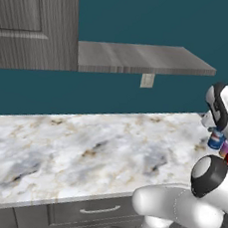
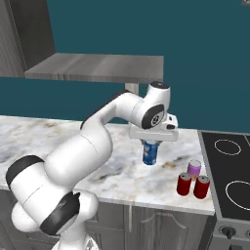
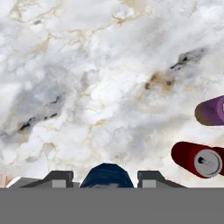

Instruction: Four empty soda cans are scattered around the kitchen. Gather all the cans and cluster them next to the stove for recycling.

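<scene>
Gripping a blue can [image 2: 150, 152], the pincer [image 2: 151, 142] hangs over the worktop [image 2: 58, 141].
Lower right: purple can [image 2: 194, 168], two red cans [image 2: 184, 184] beside the stove [image 2: 229, 171].

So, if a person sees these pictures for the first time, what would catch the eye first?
Probably the white arm with its gripper closed on a blue can, held upright over the marble counter. Next, the cluster near the stove: two red cans and a purple can behind them.
</scene>
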You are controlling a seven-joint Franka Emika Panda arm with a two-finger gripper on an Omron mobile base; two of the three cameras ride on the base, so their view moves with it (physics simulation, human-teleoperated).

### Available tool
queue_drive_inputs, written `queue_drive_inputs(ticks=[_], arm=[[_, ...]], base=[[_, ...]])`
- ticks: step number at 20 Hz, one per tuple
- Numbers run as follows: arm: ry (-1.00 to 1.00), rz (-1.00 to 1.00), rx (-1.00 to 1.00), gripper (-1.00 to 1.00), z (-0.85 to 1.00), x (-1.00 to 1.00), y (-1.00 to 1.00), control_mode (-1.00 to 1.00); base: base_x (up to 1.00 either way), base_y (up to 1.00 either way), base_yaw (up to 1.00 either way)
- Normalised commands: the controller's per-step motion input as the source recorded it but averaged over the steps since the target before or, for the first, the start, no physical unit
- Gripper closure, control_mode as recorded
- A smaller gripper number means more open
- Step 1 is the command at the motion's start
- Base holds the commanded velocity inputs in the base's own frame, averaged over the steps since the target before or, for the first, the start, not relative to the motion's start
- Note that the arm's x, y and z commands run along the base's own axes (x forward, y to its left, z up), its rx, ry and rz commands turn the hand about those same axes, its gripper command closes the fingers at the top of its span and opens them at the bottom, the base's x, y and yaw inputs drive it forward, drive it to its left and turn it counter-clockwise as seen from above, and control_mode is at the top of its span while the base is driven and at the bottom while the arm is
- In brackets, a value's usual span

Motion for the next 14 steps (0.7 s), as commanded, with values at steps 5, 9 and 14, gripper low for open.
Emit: queue_drive_inputs(ticks=[5, 9, 14], arm=[[0.01, -0.09, 0.04, 1.00, -0.31, 0.61, -0.76, -1.00], [0.00, -0.01, 0.00, 1.00, -0.38, 0.37, -0.54, -1.00], [0.01, 0.00, 0.00, 1.00, -0.11, 0.11, -0.13, -1.00]], base=[[0.00, 0.00, 0.00], [0.00, 0.00, 0.00], [0.00, 0.00, 0.00]])
